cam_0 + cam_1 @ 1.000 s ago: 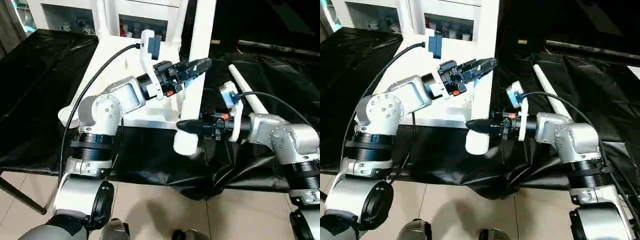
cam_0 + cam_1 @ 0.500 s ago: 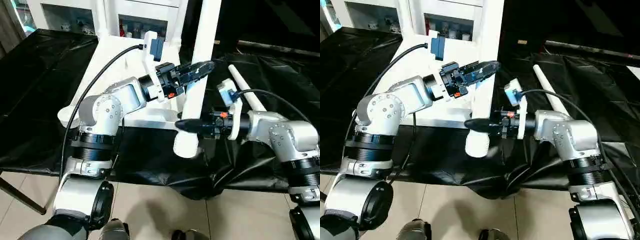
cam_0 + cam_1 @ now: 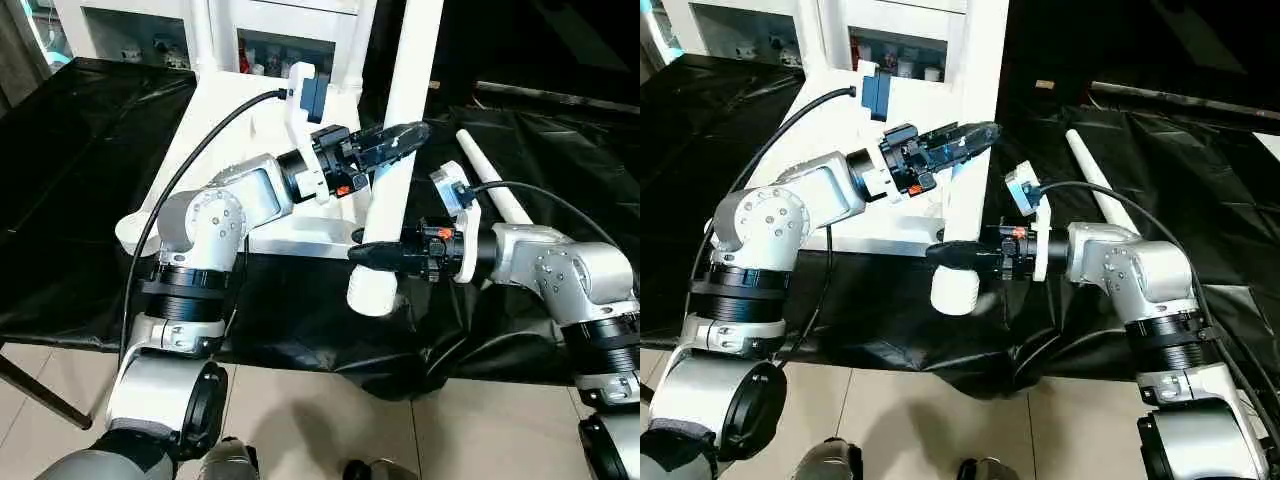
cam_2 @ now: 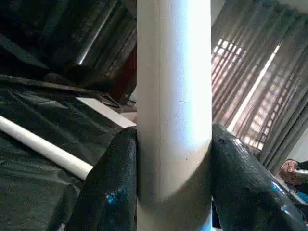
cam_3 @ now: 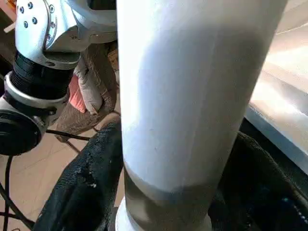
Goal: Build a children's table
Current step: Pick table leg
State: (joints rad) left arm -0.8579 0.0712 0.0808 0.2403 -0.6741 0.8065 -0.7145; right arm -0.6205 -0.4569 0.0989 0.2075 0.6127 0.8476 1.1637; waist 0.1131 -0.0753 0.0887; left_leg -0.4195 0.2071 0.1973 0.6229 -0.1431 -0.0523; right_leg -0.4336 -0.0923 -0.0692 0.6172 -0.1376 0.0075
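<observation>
Right gripper (image 3: 368, 253): clamped on the thick lower end of the upright white leg (image 3: 392, 160). Left gripper (image 3: 405, 133): pinched the same leg higher up, beyond the right. Tabletop (image 3: 225, 130): lay behind the left forearm. Spare leg (image 3: 492, 188): lay beyond the right wrist on the black-draped table (image 3: 80, 150).

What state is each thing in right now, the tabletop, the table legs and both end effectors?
Tabletop: lying flat on the black-draped table.
Held leg: upright, lifted, its wide end off the table.
Loose leg: lying on the black cover.
Left end effector: shut on the held leg, higher up.
Right end effector: shut on the held leg near its wide end.
</observation>
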